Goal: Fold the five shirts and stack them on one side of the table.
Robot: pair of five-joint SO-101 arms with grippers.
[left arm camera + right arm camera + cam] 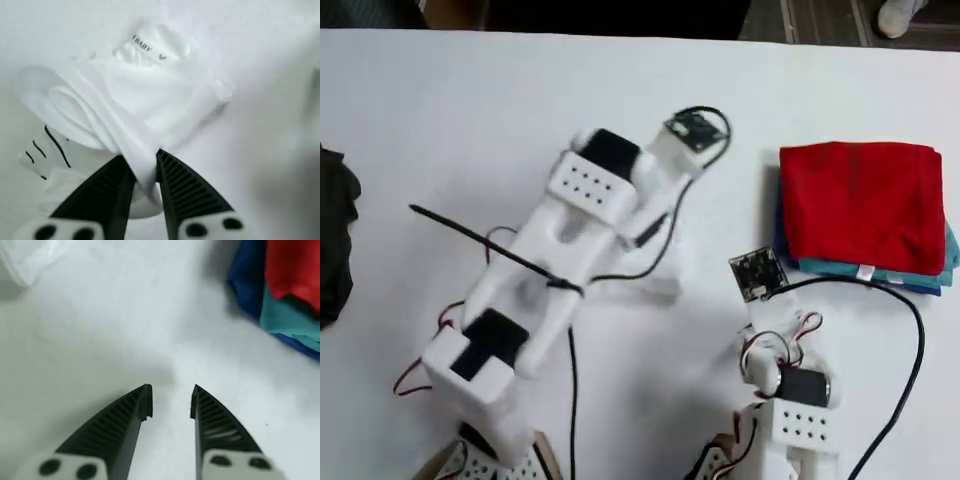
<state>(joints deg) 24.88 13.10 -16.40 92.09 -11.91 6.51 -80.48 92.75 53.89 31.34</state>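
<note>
Fold of white shirt [150, 90] apparently tight inside left hand [141, 156]

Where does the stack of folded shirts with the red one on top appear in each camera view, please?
High view: the stack sits on the right of the table, red on top.
Right wrist view: it lies ahead of the open right pincer, off to one side.
Left wrist view: this camera faces the white shirt pinched in the left pincer instead.
Shared landmark: the white table.
</note>
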